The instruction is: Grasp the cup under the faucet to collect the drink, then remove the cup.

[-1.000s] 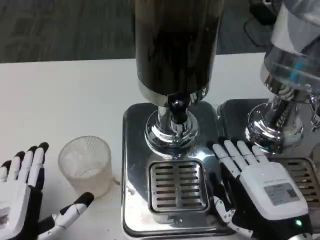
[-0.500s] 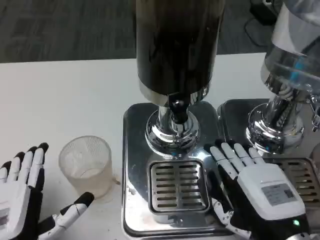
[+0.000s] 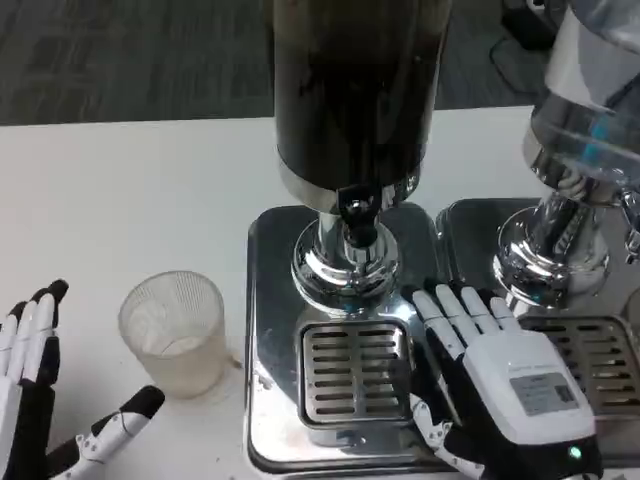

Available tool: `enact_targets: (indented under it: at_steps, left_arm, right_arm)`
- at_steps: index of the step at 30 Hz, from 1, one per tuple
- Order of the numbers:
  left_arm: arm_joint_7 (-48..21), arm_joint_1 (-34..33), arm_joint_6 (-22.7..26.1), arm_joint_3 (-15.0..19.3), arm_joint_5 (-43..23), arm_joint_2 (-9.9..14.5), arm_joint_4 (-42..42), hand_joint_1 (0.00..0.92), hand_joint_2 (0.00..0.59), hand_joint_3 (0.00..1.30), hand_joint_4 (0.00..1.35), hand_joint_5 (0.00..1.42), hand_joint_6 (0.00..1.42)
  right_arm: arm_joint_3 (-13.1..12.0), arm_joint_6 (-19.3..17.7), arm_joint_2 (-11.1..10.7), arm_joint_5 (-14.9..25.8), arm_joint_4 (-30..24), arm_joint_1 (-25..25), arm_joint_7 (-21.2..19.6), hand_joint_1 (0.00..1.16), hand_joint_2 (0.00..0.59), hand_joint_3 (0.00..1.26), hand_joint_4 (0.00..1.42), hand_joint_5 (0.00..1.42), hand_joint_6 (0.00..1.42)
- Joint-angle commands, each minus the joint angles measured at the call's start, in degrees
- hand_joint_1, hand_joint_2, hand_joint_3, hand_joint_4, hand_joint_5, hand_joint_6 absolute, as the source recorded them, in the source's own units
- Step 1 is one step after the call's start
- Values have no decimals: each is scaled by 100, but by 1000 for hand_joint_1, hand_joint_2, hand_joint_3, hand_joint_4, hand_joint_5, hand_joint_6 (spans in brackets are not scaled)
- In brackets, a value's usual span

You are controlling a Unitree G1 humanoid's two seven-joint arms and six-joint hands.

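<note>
The cup [image 3: 173, 330], a clear ribbed plastic one, stands upright on the white table [image 3: 120, 200], just left of the drink dispenser's steel base [image 3: 268, 300]. It is not under the faucet [image 3: 355, 212]; the slotted drip grille [image 3: 357, 372] below the faucet carries nothing. The dispenser's tank [image 3: 355, 90] holds a dark liquid and sits on a polished pedestal [image 3: 345, 268].

The left hand [image 3: 40, 400] lies at the lower left edge of the frame, fingers [image 3: 35, 325] spread apart and holding nothing, thumb reaching toward the foot of the cup but clear of it. The cup stands to the right of the hand, untouched.

The right hand [image 3: 500, 375] rests over the right part of the dispenser's base, just beside the grille, back upward. Its fingers [image 3: 455, 310] are extended and apart, pointing toward the pedestal, gripping nothing. Whether the palm touches the steel cannot be told.

A second dispenser [image 3: 580, 150] with a clear tank stands to the right on its own steel base, with a second grille [image 3: 600, 350] partly behind the right hand.
</note>
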Motion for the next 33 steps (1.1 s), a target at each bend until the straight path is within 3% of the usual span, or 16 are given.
enact_targets:
  at_steps: [1, 8, 18, 28, 33]
  left_arm:
    - [-73, -421, -630, 30, -274, 209, 717, 0, 34, 0, 0, 0, 0]
    - [-628, -1192, -1357, -101, -757, 241, 1796, 0, 28, 0, 0, 19, 0]
    - [-1062, -1785, -1704, -550, -599, 242, 2463, 110, 29, 0, 0, 42, 0]
    - [-844, -2288, -1741, -818, -448, -17, 3132, 238, 55, 0, 0, 26, 0]
    - [-524, -2494, -1962, -887, -366, -133, 3421, 272, 67, 0, 0, 112, 26]
  right_arm:
    - [134, 198, 208, -123, 97, 93, -267, 480, 586, 47, 0, 0, 0]
    - [316, 385, 379, -257, 180, 22, -340, 479, 586, 53, 0, 0, 0]
    - [363, 387, 319, -205, 260, -174, -281, 478, 586, 54, 0, 0, 0]
    - [354, 335, 220, -127, 372, -326, -285, 477, 586, 57, 0, 0, 0]
    - [356, 386, 231, -95, 377, -300, -298, 479, 586, 66, 0, 0, 0]
